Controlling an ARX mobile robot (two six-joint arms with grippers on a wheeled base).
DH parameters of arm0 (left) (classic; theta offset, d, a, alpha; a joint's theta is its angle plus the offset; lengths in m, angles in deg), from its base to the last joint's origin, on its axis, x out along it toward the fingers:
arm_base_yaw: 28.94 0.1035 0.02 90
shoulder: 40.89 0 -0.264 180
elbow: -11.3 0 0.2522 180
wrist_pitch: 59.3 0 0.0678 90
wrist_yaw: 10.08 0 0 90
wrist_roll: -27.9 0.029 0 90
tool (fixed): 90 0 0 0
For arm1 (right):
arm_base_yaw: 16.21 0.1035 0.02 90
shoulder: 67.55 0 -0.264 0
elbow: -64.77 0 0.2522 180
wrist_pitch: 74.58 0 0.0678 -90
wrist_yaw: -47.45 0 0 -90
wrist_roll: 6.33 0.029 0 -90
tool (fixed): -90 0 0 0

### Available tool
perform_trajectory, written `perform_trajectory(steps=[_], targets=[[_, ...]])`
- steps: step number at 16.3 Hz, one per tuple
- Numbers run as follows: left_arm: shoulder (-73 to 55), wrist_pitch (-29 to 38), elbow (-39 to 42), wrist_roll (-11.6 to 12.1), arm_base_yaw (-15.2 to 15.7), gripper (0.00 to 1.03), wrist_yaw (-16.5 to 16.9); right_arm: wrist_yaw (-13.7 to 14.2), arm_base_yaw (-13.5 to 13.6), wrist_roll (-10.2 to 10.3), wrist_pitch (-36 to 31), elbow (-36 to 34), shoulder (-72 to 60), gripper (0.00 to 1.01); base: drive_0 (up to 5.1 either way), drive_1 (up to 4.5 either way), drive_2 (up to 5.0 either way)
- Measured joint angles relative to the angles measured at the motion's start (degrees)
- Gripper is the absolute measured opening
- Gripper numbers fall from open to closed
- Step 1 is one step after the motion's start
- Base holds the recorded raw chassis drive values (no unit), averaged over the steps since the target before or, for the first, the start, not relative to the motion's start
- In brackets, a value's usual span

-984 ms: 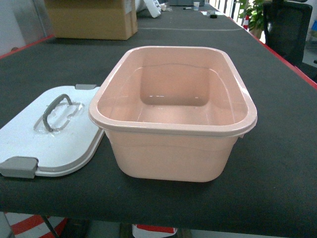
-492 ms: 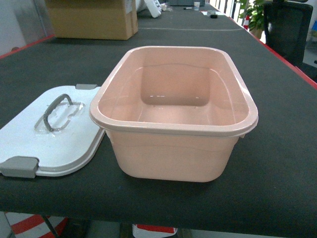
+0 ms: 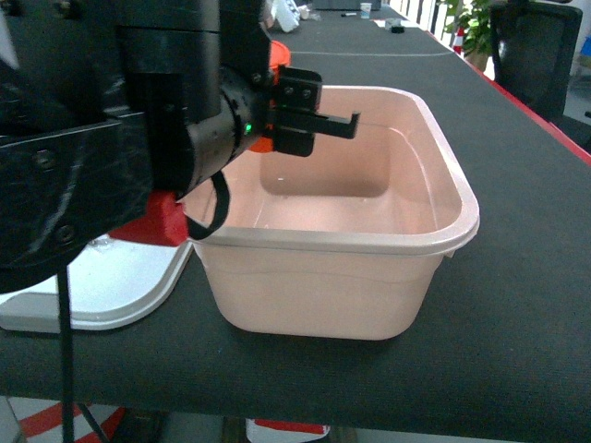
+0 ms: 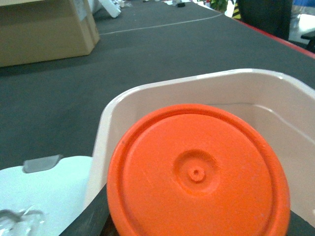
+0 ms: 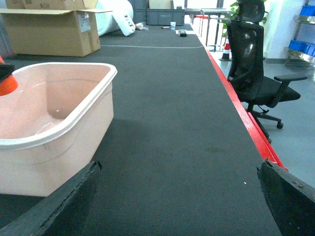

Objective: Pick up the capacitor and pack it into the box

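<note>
Left gripper (image 3: 309,125) hangs over the left side of the box (image 3: 406,277), pinching one orange round capacitor (image 4: 197,174); in the left wrist view the disc sits above the rim, partly over the hollow. One pale pink box stands lidless on the dark table (image 3: 517,305), its inside open. One white lid (image 3: 120,286) lies flat just left of it, touching its wall. Right gripper (image 5: 179,196) shows only two dark finger edges, spread wide and holding nothing. Bare mat runs right to the red table edge (image 5: 243,123). One cardboard carton (image 5: 51,29) stands far back; one black chair (image 5: 256,73) stands beyond the edge.
</note>
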Motion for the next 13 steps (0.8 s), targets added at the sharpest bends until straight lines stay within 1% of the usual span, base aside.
perform_trajectory(steps=[1,2,3,5,6,7,8,9,10,11,12,13], targets=[[-0.8,0.7,-1.5,-1.5,-0.4,0.48,0.6,0.0,0.0,0.0,0.0,0.0,0.0,0.98,0.0,0.0,0.0],[-0.9,2.1,-1.7,-2.5,-0.7,0.6,0.5,0.0,0.0,0.0,0.0,0.0,0.0,0.98,0.0,0.0,0.0],[-0.9,2.2,-1.7,-3.0,-0.9,0.7,0.5,0.0,0.0,0.0,0.0,0.0,0.0,0.98,0.0,0.0,0.0],[-0.9,2.0,-1.7,-3.2,-0.8,0.96,0.5,0.0,0.0,0.0,0.0,0.0,0.0,0.98,0.0,0.0,0.0],[-0.9,2.0,-1.7,-3.2,-0.6,0.99,0.4,0.0,0.0,0.0,0.0,0.0,0.0,0.98,0.0,0.0,0.0],[-0.9,3.9,-1.5,-3.1,-0.5,0.98,0.2,0.0,0.0,0.0,0.0,0.0,0.0,0.98,0.0,0.0,0.0],[1.4,11.2,3.5,-2.7,0.3,0.98,0.8,0.0,0.0,0.0,0.0,0.0,0.0,0.98,0.0,0.0,0.0],[6.4,13.5,10.4,-2.8,1.8,0.98,1.1,0.0,0.0,0.0,0.0,0.0,0.0,0.98,0.0,0.0,0.0],[10.9,13.9,14.4,-3.1,4.5,0.98,1.2,0.0,0.0,0.0,0.0,0.0,0.0,0.98,0.0,0.0,0.0],[14.7,14.9,16.9,-3.5,8.4,0.98,1.3,0.0,0.0,0.0,0.0,0.0,0.0,0.98,0.0,0.0,0.0],[17.5,15.0,19.0,-4.0,13.1,0.98,1.8,0.0,0.0,0.0,0.0,0.0,0.0,0.98,0.0,0.0,0.0],[17.8,14.8,20.3,-4.2,17.6,0.98,2.9,0.0,0.0,0.0,0.0,0.0,0.0,0.98,0.0,0.0,0.0]])
